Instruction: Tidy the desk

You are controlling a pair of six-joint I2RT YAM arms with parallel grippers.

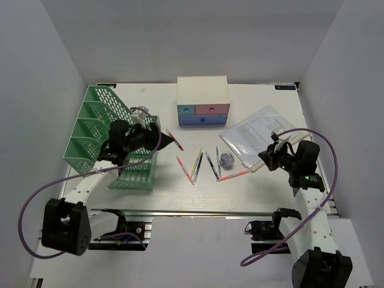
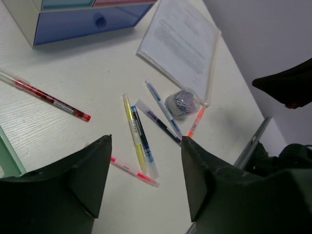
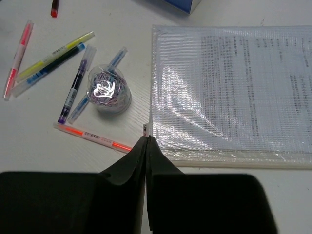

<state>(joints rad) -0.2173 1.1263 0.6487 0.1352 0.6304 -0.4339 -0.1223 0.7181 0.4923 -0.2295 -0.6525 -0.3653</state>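
I get bright, even overhead light with soft shadows on the desk [image 1: 270,102], white glare mid-frame on the plastic sleeve [image 3: 229,92] and clip tub [image 3: 108,91], and dark, soft-focus bottom edges in both wrist views.

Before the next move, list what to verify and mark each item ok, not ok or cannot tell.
1. Jaws of the right gripper shut: ok.
2. That gripper actually pinching the corner of the document pouch: cannot tell.
3. The left gripper open and empty: ok.
4. The paper clip tub apart from the pouch: ok.
5. The pens cleared off the desk: not ok, they lie loose.
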